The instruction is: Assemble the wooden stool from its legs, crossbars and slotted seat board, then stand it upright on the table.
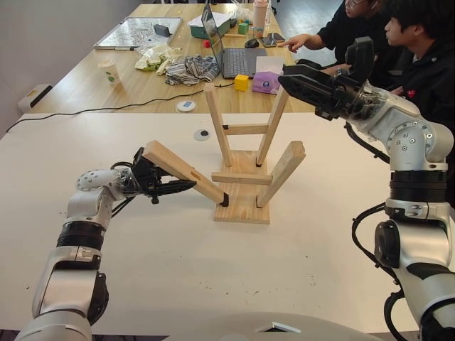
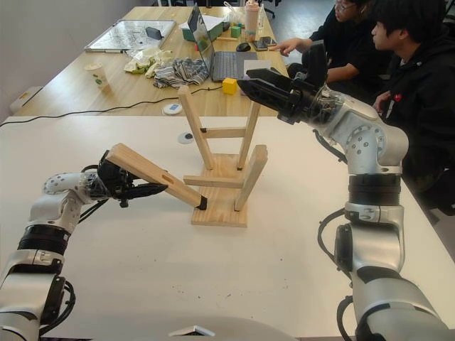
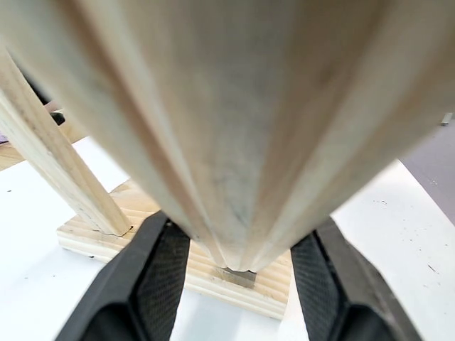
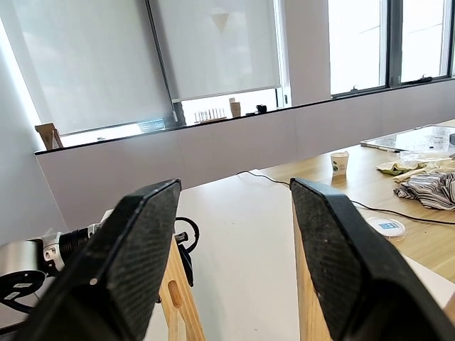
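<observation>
Resting flat: seat board (image 1: 242, 212) mid-table (image 1: 142, 270); stool upside down, part built.
Rear legs: two rear legs (image 1: 219, 131) upright at the board's 12 o'clock edge, upper crossbar (image 1: 247, 129) between them; lower crossbar (image 1: 240, 177) across the board's middle.
Leaning leg: leaning leg (image 1: 282, 172) at 3 o'clock, tilted toward 1 o'clock; looks seated.
Held leg: held leg (image 1: 183, 170) slants off toward 10 o'clock, lower end touching the board's 8 o'clock corner.
Left gripper: left gripper (image 1: 178, 186) at 9 o'clock, fingers clamped on either side of the held leg.
Right gripper: right gripper (image 1: 288, 82) at 1 o'clock, just above one rear leg's top, fingers partly open, nothing in them.
Risk: swinging the held leg upright could lever the board's corner up, since nothing braces the frame; the leaning leg would likely topple.
Risk: leg end missing its slot would skid the board across the table.
</observation>
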